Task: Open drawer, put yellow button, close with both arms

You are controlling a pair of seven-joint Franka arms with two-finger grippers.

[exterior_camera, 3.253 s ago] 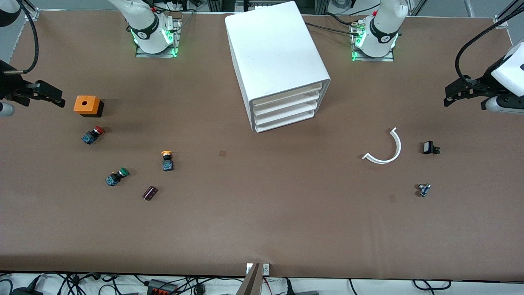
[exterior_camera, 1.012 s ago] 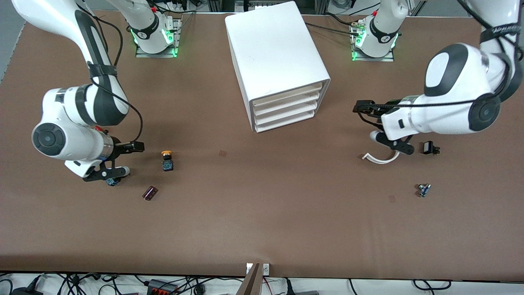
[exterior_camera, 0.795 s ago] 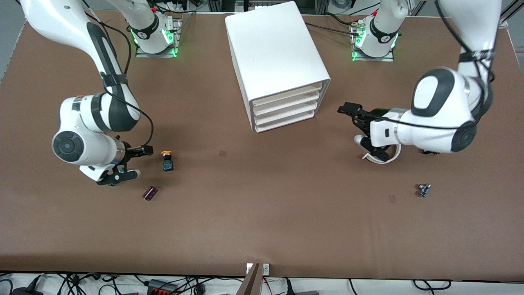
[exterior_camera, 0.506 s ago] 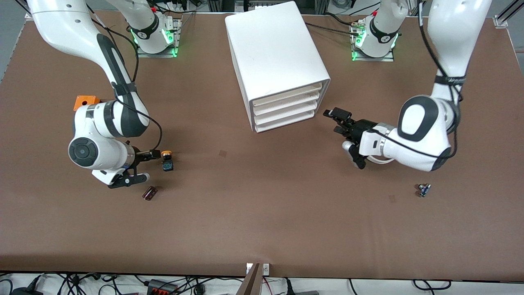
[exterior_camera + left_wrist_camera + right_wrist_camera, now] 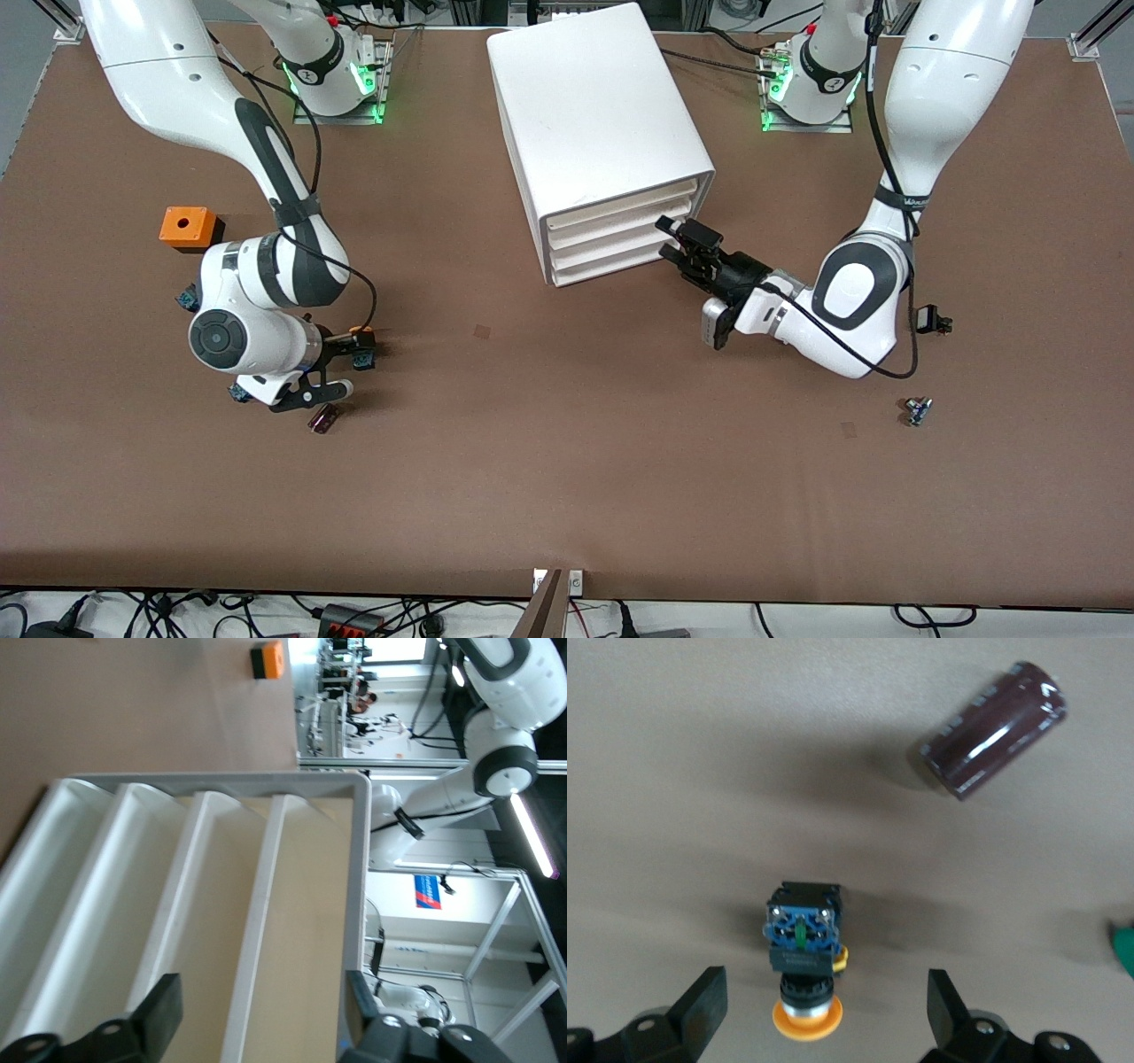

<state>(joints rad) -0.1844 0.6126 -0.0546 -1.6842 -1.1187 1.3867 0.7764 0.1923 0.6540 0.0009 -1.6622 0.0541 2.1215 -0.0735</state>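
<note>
The white cabinet [image 5: 594, 106] stands mid-table, and the drawer [image 5: 620, 206], uppermost of four, sits pushed in. My left gripper [image 5: 678, 244] is open and empty right at the drawer fronts. In the left wrist view its open fingers [image 5: 164, 1014] frame the top drawer's front [image 5: 310, 904]. The yellow button [image 5: 361, 336] lies on its side toward the right arm's end of the table. My right gripper [image 5: 337, 363] is open just over it. In the right wrist view the button [image 5: 802, 966] lies between the spread fingers [image 5: 704, 1005], untouched.
A dark maroon cylinder [image 5: 323, 418] lies nearer the camera than the button; it also shows in the right wrist view [image 5: 997, 726]. An orange box [image 5: 188, 227] and the red-capped button's blue body [image 5: 186, 299] lie toward the right arm's end. Small parts [image 5: 928, 319] [image 5: 917, 410] lie toward the left arm's end.
Both arms swung in from the table's ends. My right gripper came down over the yellow button. My left gripper moved across to the cabinet's drawer fronts.
</note>
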